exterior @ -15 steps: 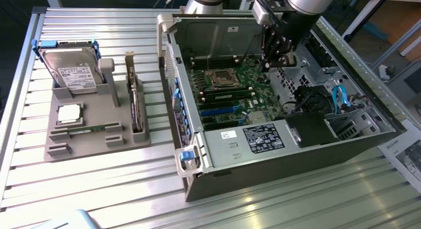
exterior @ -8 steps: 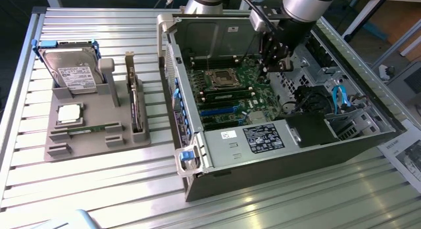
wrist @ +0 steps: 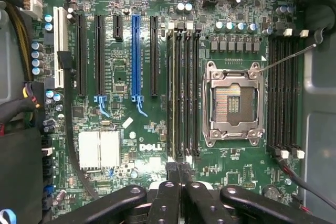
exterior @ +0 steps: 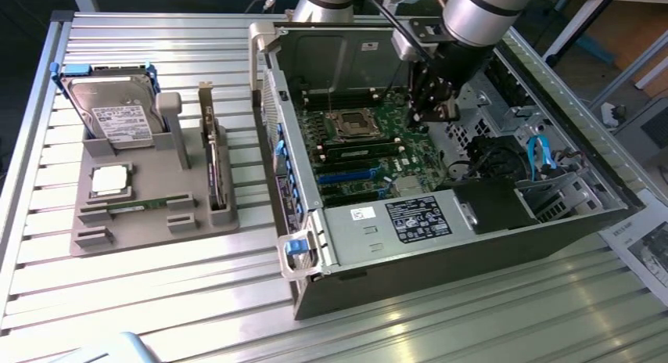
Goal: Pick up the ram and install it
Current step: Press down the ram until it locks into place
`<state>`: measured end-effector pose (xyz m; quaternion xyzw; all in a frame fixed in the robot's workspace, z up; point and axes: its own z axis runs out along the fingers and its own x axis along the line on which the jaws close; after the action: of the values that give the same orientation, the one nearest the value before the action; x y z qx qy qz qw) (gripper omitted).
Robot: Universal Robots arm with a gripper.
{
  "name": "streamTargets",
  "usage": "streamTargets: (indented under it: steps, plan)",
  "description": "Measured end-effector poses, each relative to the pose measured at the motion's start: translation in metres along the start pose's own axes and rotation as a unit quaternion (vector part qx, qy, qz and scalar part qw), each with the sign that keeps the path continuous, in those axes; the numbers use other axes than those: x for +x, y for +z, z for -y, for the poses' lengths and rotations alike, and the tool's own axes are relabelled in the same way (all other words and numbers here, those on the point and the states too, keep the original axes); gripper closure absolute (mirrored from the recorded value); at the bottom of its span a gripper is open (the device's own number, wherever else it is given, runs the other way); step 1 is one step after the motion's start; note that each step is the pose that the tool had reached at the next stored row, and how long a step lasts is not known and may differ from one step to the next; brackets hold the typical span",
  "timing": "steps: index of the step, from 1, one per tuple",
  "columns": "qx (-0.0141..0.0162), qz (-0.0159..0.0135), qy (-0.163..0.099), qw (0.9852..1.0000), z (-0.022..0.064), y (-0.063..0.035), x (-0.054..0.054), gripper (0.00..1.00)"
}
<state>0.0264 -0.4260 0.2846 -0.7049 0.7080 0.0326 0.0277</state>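
1. Exterior view: your arm reaches into the open computer case (exterior: 449,257) at the exterior view's right. The claw (exterior: 436,113) hangs over the motherboard (exterior: 409,148), upper middle of the frame. A gray holder (exterior: 156,222) sits on the bench (exterior: 156,300) at the exterior view's left.
2. Wrist view: your claw (wrist: 179,169) is closed with nothing between its fingertips, right at the end of the ram (wrist: 172,93). The ram stands in a memory slot beside the CPU socket (wrist: 232,103), the slot of that bank farthest from the socket.

Arm (exterior: 483,15) links recorded as silver-grey cylinders; black cable (exterior: 381,15) routed alongside. Gripper (wrist: 178,167) linkage noted matt black (round pivot screws visible).
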Motion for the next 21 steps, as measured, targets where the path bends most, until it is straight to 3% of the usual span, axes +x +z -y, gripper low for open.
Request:
streamTargets:
  steps: [6, 10, 17, 21]
  plan:
    - [0.0001, 0.0000, 0.000, 1.0000, 0.0001, 0.0117, 0.001, 0.90]
    - [0.0001, 0.0000, 0.000, 1.0000, 0.0001, 0.0120, 0.001, 0.90]
    - [0.0001, 0.0000, 0.000, 1.0000, -0.0001, -0.0086, -0.001, 0.90]
    - [0.0021, 0.0000, 0.000, 1.0000, 0.0000, -0.0052, 0.000, 0.90]
